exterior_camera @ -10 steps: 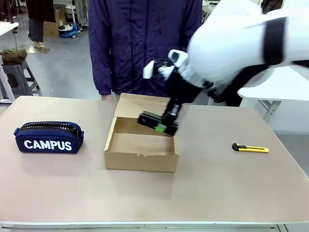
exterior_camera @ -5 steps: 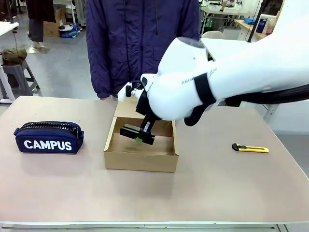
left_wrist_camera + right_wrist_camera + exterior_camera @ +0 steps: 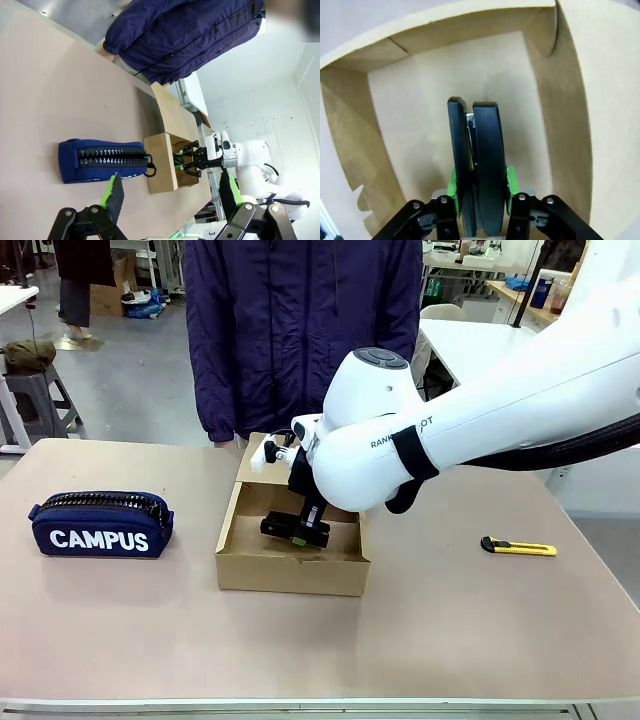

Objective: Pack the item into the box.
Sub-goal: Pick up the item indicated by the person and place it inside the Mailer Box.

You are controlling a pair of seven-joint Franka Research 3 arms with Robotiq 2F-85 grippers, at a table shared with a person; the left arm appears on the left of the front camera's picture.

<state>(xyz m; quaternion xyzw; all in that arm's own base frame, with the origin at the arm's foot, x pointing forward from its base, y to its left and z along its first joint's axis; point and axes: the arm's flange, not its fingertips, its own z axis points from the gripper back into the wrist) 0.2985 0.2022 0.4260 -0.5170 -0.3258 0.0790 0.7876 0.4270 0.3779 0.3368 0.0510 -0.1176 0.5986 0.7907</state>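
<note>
Stapler (image 3: 288, 527): the small black stapler is clamped in the right claw (image 3: 302, 533) and sits inside the open cardboard box (image 3: 290, 576), below the line of its rim. In the right wrist view the stapler (image 3: 480, 160) runs straight out from the right claw (image 3: 481, 186), turned on its side. Its base and top arm lie side by side between the green pads, over the middle of the bare floor of the box (image 3: 570, 125). Whether it touches that floor cannot be told.

Task status: pick-up and transfer appear complete. Judged outstanding: set the stapler on the floor, release it, lift the claw out. The lid flap stands open at the far side, toward the person (image 3: 300, 330).

Arm pose: the right arm enters from the right and reaches across the middle of the surface (image 3: 450, 640), its wrist angled steeply down into the box.

The left claw (image 3: 170, 196) has its jaws apart and holds nothing. It hangs above the surface, well apart from the box (image 3: 162, 165), facing the navy "CAMPUS" pencil case (image 3: 100, 160).

The yellow-and-black utility knife (image 3: 518, 547) lies to the right of the box, well apart from it.
</note>
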